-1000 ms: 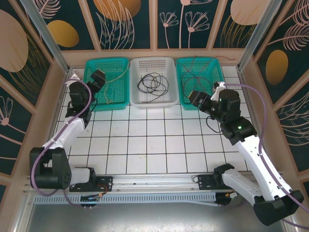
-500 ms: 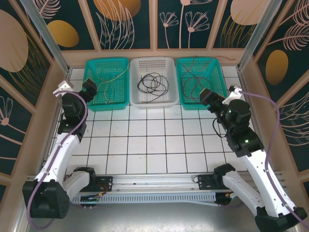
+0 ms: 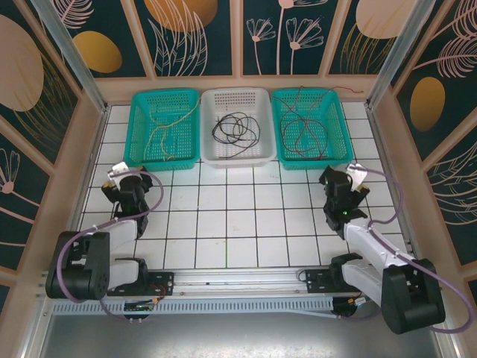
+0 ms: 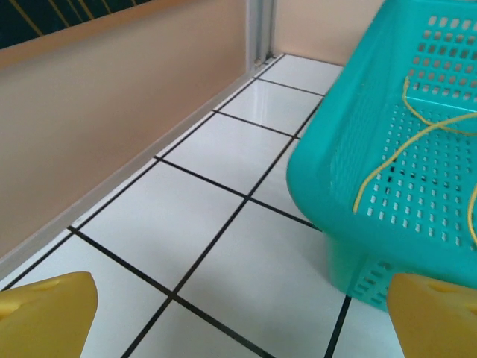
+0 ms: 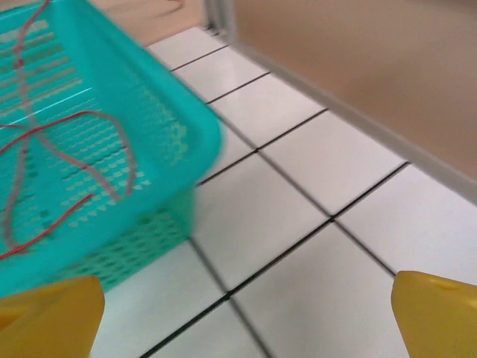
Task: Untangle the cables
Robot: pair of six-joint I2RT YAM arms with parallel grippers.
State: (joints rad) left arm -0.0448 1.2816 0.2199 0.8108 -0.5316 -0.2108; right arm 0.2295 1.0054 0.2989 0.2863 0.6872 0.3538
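The cables lie apart in three baskets at the back. A yellow-tan cable [image 3: 165,128] [image 4: 396,152] is in the left teal basket [image 3: 141,104] [image 4: 350,194]. A black cable [image 3: 235,128] curls in the white basket [image 3: 237,155]. A red cable [image 3: 305,128] [image 5: 78,160] rests in the right teal basket [image 3: 337,123] [image 5: 127,246]. My left gripper [image 3: 130,185] [image 4: 242,321] hangs low over bare tiles in front of the left basket, open and holding nothing. My right gripper [image 3: 335,186] [image 5: 242,321] sits over tiles in front of the right basket, open and holding nothing.
Tan side walls [image 4: 112,127] [image 5: 358,67] run close beside each gripper. A white tiled floor [image 3: 238,216] spreads between the arms. Both arms are folded low near their bases by the front rail [image 3: 238,287].
Both arms have drawn back from the baskets toward the near edge and folded down. The right gripper's fingers have spread wider; the left stayed open.
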